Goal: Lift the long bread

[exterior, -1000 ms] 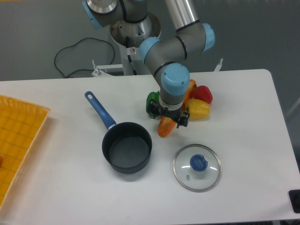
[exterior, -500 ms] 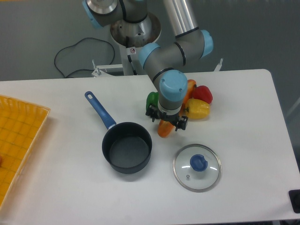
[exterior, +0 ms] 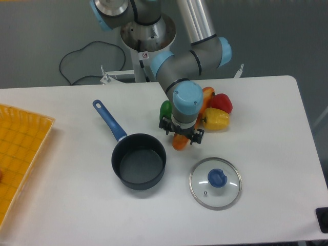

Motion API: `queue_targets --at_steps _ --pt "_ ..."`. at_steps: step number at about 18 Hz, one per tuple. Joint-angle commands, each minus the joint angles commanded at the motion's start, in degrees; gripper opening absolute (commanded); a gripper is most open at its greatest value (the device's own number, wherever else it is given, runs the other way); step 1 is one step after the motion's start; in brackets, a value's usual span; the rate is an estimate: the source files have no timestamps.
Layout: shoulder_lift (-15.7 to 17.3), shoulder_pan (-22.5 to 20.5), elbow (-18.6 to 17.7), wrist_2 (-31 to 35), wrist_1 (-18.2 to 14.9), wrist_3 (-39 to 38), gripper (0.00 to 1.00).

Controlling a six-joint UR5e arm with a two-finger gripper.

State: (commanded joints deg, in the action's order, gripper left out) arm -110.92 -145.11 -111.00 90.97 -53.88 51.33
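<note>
White tabletop, grey wall behind, and the arm bent right down over the little heap of toy food near the middle of the table. Over the last second the gripper (exterior: 181, 134) has settled a little lower over the long bread (exterior: 180, 142), so less of that orange loaf shows now: only its near end pokes out below the wrist, and a bit of the far end (exterior: 207, 94) shows up by the red bell pepper (exterior: 221, 103). The fingers straddle the loaf (I can't see from this angle whether they've actually pinched it or are just either side), and the bread still lies on the table among the yellow bell pepper (exterior: 216, 119) and a green pepper (exterior: 165, 109). My guess is the grasp is about to happen and the lift hasn't begun. The pot (exterior: 139, 161) and glass lid (exterior: 215, 182) sit nearby, untouched
</note>
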Motion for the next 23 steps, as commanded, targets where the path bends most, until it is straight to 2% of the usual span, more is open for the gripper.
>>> queue_targets --at_steps 4,6,7,11,13,15,18,20,22,23 --pt "-0.53 0.0 0.0 0.09 0.09 0.0 0.82" --pt "-0.44 0.0 0.0 0.09 0.09 0.0 0.73" --pt "-0.44 0.0 0.0 0.09 0.09 0.0 0.63" --pt "-0.09 -0.17 0.61 0.09 -0.09 1.93 0.42" --pt "-0.09 -0.17 0.79 0.09 -0.09 2.2 0.24" --pt "0.0 -0.26 0.79 0.09 -0.09 2.2 0.15" --pt "0.35 -0.35 1.75 0.17 -0.26 2.11 0.1" --pt "1.92 -0.61 2.54 0.18 -0.7 2.2 0.1" --pt "2.81 -0.97 3.6 0.17 -1.75 2.29 0.1" --pt "3.25 -1.14 4.65 0.18 -3.32 2.29 0.1"
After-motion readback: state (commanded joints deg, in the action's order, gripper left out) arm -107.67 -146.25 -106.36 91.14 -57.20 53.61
